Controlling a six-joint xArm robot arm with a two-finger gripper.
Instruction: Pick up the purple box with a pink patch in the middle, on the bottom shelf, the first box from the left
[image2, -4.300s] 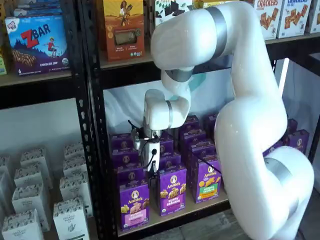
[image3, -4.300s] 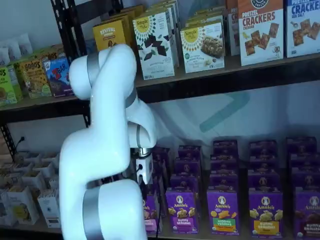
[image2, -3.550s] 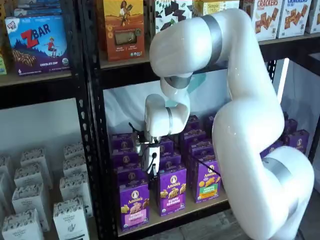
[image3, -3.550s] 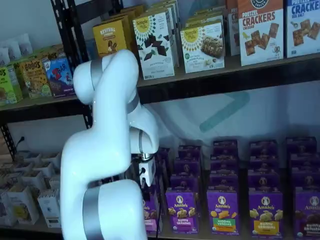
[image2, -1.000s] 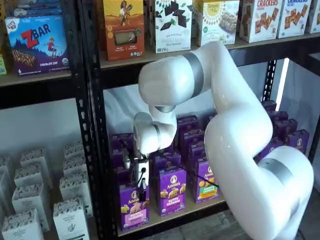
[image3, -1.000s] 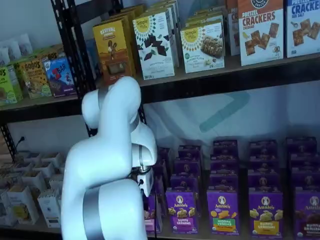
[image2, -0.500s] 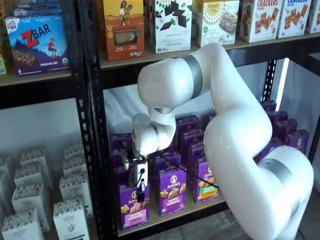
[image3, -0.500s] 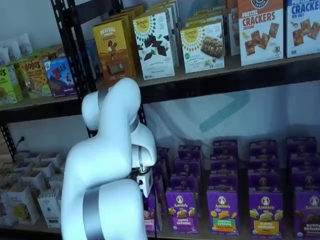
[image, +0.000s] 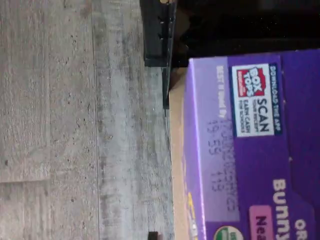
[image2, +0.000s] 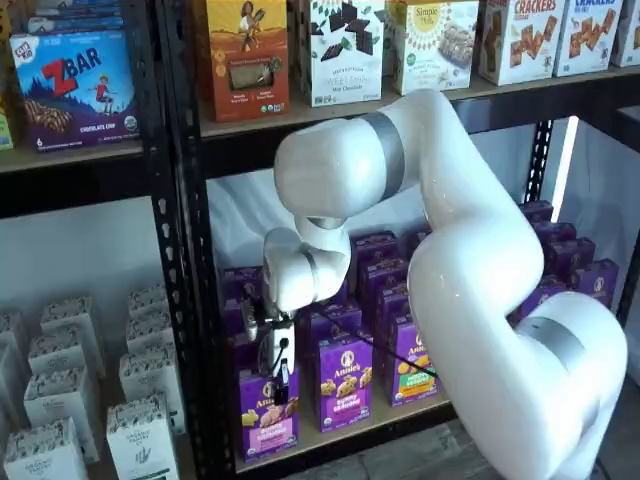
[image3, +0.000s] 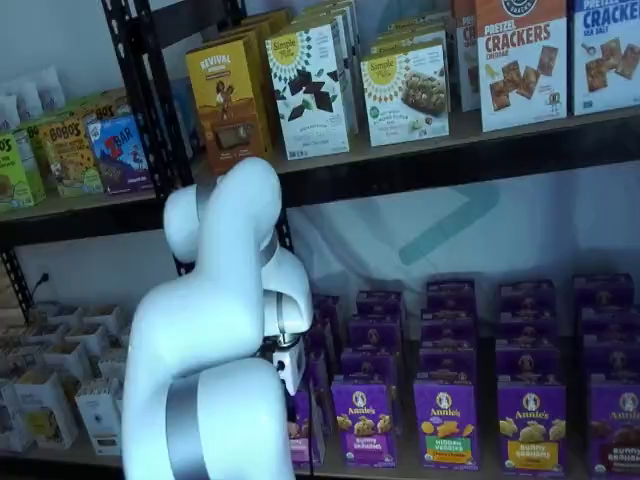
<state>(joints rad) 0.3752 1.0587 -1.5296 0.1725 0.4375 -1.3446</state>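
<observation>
1. At the near left end of the bottom shelf (image2: 340, 428), the purple box (image2: 268, 415) stands upright at the front edge, its pink panel low on the front and a white round logo above.
2. Beside it on the same board stands a purple carton with a lilac panel (image2: 345, 381), then a purple carton with a green panel (image2: 414, 358); more purple cartons sit in rows behind them.
3. From the wrist view, the top flap of the purple box (image: 250, 150) fills much of the frame, with a Box Tops patch printed on it, and grey floor planks (image: 75, 125) lie beyond the shelf edge.
4. Directly above the purple box hangs the gripper (image2: 277, 385), its white body and black fingers pointing down over the carton's top; whether the fingers are spread or closed cannot be told from any view.
5. Behind the gripper, the white arm (image2: 470, 250) bends across the front of the black steel rack (image2: 185, 230).
6. On the shelf above stands an orange box (image2: 247, 55).
</observation>
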